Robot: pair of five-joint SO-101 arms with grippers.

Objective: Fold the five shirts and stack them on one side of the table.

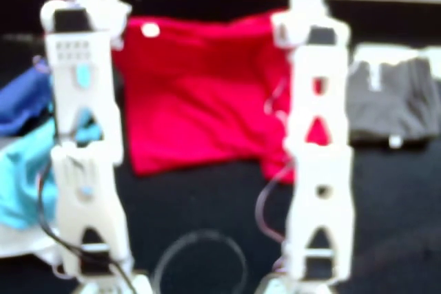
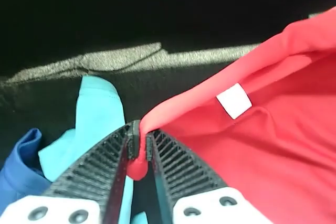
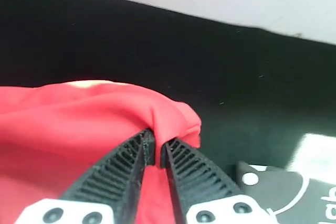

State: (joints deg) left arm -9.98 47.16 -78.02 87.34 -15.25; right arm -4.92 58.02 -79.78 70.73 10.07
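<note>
Red cloth takes up the far middle of the black table (image 1: 207, 197): the red shirt (image 1: 200, 101) lies spread and rumpled there, its near edge uneven, between the two white arms. The left arm (image 1: 83, 122) stands over the shirt's left side and the right arm (image 1: 318, 135) over its right side.

At the far left corner of the shirt, the left gripper (image 2: 139, 145) has its ribbed fingers pressed together on a fold of the red hem, with a small bulge of fabric showing between them. A white label (image 2: 234, 100) sits on the red cloth close to that pinch (it shows as a pale spot near the far left of the shirt from above). The right gripper (image 3: 156, 153) likewise has its fingers closed on a bunched red corner at the shirt's far right, and the cloth rises into a small peak at the tips.

On the left side of the table a light blue shirt (image 2: 100, 108) lies crumpled just beside the red one, with a dark blue shirt (image 2: 21, 171) touching it farther left. A grey shirt (image 1: 393, 101) lies folded at the far right, apart from the red one. A thin cable (image 1: 200, 246) loops on the near table between the arm bases.
</note>
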